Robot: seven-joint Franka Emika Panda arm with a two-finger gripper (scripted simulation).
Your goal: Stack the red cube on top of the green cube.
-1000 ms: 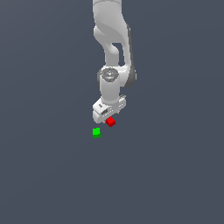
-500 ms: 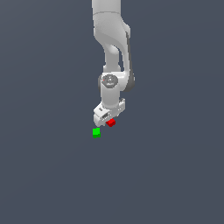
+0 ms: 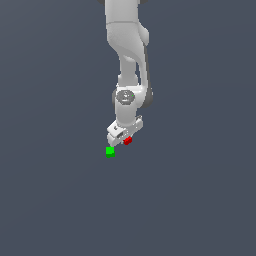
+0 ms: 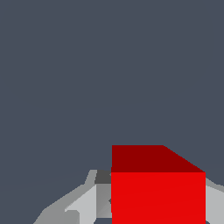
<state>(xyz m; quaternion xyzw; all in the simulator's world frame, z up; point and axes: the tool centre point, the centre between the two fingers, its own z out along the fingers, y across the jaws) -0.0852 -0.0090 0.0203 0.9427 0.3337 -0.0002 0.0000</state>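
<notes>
The red cube lies on the dark grey floor, right under my white gripper. In the wrist view the red cube fills the space between my grey fingers, one on each side of it. The jaws are closed on the cube, and no gap shows beside either finger. The green cube sits on the floor a short way off, toward the exterior view's left and nearer the camera. It does not appear in the wrist view.
Plain dark grey floor spreads all around. The white arm rises straight up above the cubes.
The gripper has sunk a little lower over the red cube. The red cube has turned and shifted slightly between the fingers; the green cube has not moved.
</notes>
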